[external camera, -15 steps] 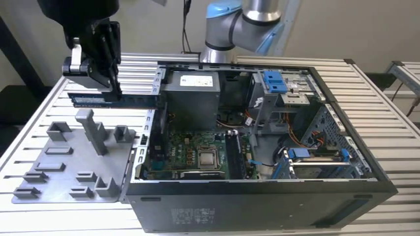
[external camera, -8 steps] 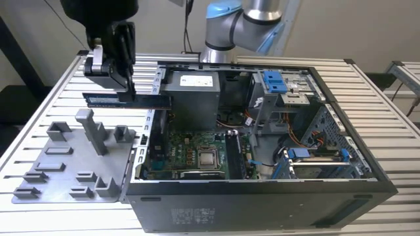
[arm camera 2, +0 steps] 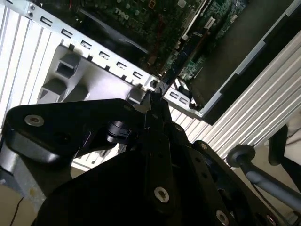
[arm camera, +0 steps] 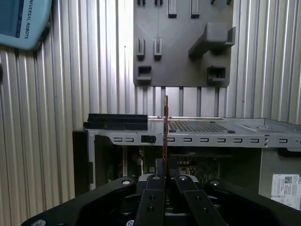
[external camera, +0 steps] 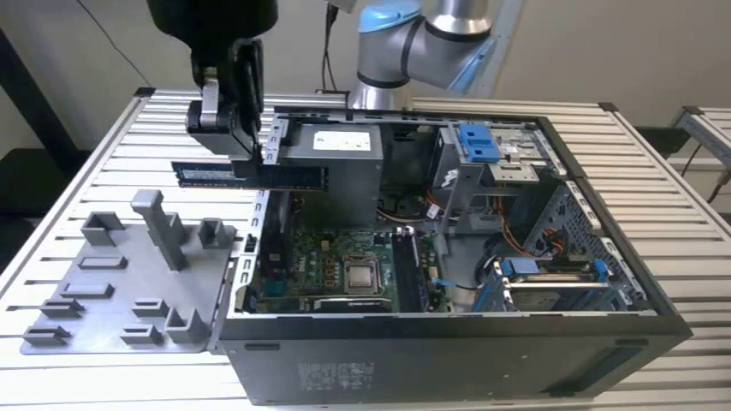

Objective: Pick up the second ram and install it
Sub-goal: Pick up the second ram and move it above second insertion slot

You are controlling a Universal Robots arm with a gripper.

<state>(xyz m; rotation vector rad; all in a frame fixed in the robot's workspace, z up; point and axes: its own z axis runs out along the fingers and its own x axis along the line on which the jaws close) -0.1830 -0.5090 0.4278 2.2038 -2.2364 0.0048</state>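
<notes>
I record pickup complete: the black gripper (external camera: 236, 152) clamps the thin blue circuit-board second ram (external camera: 286, 177) above the open black metal computer case (external camera: 457, 368), at the exterior view's left. Installation is not yet done.

An open computer case (external camera: 457, 364) sits beside a grey fixture plate (external camera: 123, 272) on a slatted table (external camera: 80, 163).

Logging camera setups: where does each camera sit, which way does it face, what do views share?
Exterior view: off the arm, high, looking down into the open computer case; arm and gripper holding the second ram show.
First wrist view: on the wrist, facing along the gripper at the case and grey fixture plate.
Second wrist view: also wrist-mounted, past the gripper toward the motherboard.
Shared: all see gripper and case.
</notes>
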